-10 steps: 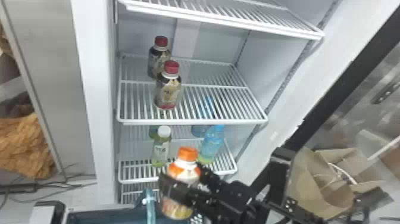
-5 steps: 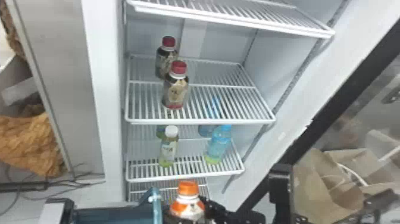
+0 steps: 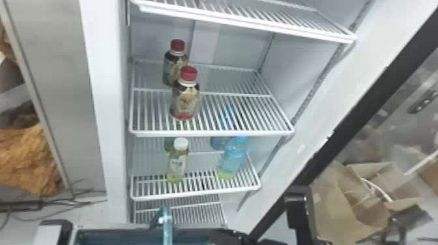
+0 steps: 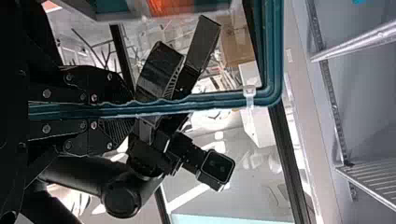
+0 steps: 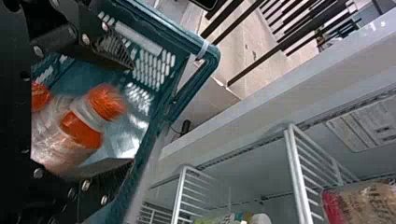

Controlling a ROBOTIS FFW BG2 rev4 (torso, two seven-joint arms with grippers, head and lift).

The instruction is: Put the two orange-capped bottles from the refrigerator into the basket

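Wire shelves (image 3: 228,133), red-capped bottles (image 3: 185,101), blue bottles (image 3: 232,158)

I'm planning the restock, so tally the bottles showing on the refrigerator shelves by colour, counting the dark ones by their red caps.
Red-capped bottles, front and rear: 2
Green bottles, front and rear: 2
Blue bottles, front and rear: 2
Total: 6

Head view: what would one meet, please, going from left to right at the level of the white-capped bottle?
Crumpled orange-brown material → grey panel → white refrigerator frame → white-capped bottle → light-blue bottle → black door frame → brown cardboard.
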